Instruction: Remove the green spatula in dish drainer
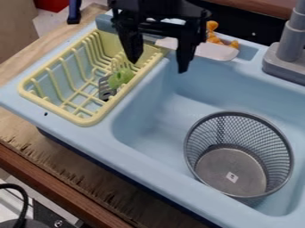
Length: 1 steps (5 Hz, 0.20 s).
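Your jaws: open, empty. Green spatula (121, 77): in dish drainer (84, 120), down-left of jaws in camera view.

Sink (149, 164): sitting up on the counter (71, 167), folks.
Drainer (88, 121): over on the sink's left ledge, the basin (140, 122) just to its right.
Spatula (105, 89): there, inside the drainer, towards its basin side.
Basket (262, 141): down in the basin, front right.
Faucet (291, 38): back right, behind the basket.
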Tool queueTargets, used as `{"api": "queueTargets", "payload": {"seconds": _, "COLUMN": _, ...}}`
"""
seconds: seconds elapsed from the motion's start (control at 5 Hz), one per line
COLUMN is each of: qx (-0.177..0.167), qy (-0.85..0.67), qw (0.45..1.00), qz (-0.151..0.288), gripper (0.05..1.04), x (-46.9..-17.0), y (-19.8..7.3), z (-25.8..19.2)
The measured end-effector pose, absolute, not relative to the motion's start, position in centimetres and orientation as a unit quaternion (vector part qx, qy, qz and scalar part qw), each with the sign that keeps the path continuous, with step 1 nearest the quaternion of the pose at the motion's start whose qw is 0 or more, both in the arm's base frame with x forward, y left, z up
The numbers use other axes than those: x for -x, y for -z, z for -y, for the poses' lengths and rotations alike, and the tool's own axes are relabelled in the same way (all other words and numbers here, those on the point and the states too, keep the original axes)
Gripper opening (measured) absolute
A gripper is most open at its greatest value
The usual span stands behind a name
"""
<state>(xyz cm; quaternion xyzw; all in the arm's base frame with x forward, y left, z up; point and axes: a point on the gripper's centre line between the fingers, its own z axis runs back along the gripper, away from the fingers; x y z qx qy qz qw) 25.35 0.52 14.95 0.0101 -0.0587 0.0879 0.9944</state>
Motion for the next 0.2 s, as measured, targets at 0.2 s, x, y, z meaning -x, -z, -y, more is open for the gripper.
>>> {"api": "queueTargets", "payload": {"seconds": 0.2, "qx": -0.008, "qy": -0.12, "qw": 0.99, "qz": 0.072, "gripper": 0.999, "x": -26.18, "y": -15.23, "z": -2.9}}
